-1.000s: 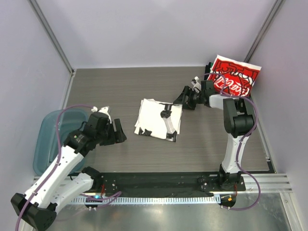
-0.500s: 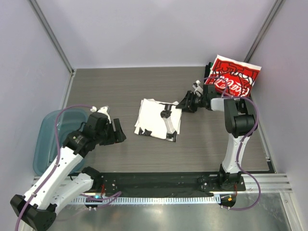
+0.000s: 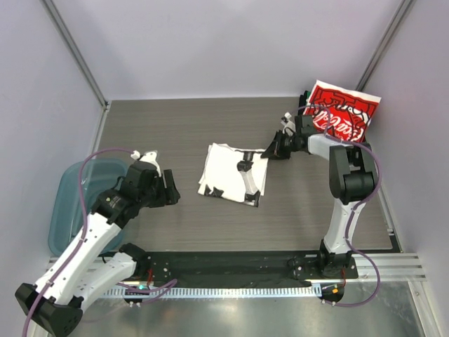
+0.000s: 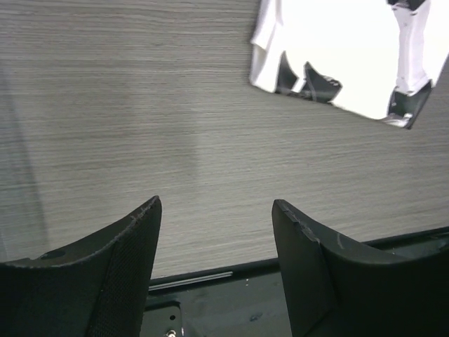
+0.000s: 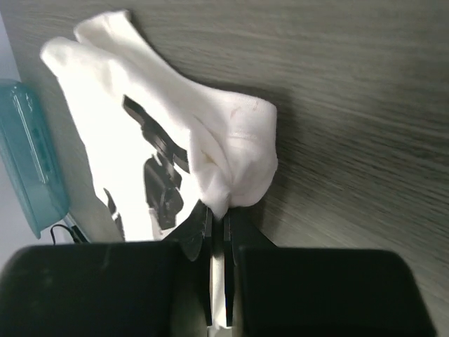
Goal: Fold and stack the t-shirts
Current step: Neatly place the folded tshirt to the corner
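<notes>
Now our left gripper hangs with jaws spread, empty, near the left edge of the table. At the table's centre, the folded white black-printed cloth t-shirt is pinched by our right gripper, whose jaws were parted a second ago. Stacking comes next, we judge: carry it, folds intact, onto the red lettered t-shirt in the far right corner.

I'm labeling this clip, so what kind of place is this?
Likely a robot lab cell: bare grey walls enclose a wood-grain table, with left arm and right arm bolted to a metal rail.
</notes>
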Available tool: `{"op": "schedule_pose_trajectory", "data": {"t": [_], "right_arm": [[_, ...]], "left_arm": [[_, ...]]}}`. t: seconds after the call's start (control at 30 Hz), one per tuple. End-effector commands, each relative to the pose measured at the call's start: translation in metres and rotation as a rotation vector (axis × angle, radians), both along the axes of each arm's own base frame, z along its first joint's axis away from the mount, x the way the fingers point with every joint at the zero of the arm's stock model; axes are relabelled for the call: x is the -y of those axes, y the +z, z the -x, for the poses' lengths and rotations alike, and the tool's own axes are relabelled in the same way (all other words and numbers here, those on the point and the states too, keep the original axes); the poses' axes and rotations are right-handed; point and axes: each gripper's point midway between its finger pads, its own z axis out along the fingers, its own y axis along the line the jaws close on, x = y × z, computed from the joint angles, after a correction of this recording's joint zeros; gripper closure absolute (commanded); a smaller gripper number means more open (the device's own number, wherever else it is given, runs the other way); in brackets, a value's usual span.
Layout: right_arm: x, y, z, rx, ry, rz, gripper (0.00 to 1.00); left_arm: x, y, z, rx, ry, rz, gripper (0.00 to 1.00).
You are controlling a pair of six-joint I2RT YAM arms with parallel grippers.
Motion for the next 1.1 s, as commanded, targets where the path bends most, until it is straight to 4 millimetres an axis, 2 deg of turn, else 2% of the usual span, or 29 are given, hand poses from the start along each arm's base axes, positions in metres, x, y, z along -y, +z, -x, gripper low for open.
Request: {"op": "schedule_pose_trajectory", "data": {"t": [0.0,0.03,0.3,0.33,0.5,0.53,0.67,0.7,0.93,1.0,1.07], "right_arm": [[0.012,0.073,-0.026,0.175,-0.017,0.08,0.99],[0.015,0.089,-0.031,0.201,-0.027,0.097,0.99],[0.034,0.155,-0.054,0.306,-0.057,0.163,0.99],[0.036,0.169,-0.057,0.328,-0.058,0.165,0.99],[0.053,0.213,-0.068,0.41,-0.089,0.183,0.99],[0.056,0.227,-0.069,0.433,-0.093,0.185,0.99],[0.07,0.253,-0.075,0.475,-0.104,0.21,0.99],[0.086,0.257,-0.078,0.477,-0.135,0.218,0.99],[0.119,0.303,-0.083,0.567,-0.18,0.246,0.99],[0.128,0.308,-0.087,0.574,-0.192,0.249,0.99],[0.147,0.32,-0.089,0.591,-0.235,0.255,0.99]], "left_arm": [[-0.005,0.011,-0.018,0.066,0.015,-0.038,0.35],[-0.005,0.01,-0.016,0.06,0.015,-0.041,0.36],[-0.006,0.014,-0.018,0.094,0.025,-0.028,0.36],[-0.006,0.012,-0.017,0.087,0.022,-0.032,0.35],[-0.005,0.011,-0.018,0.082,0.017,-0.033,0.35],[-0.005,0.01,-0.018,0.082,0.016,-0.034,0.35],[-0.004,0.01,-0.018,0.082,0.011,-0.033,0.34],[-0.005,0.01,-0.018,0.083,0.011,-0.034,0.35],[-0.005,0.004,-0.019,0.062,0.014,-0.045,0.34],[-0.005,0.005,-0.019,0.063,0.015,-0.044,0.34],[-0.006,0.004,-0.019,0.06,0.017,-0.046,0.34]]}}
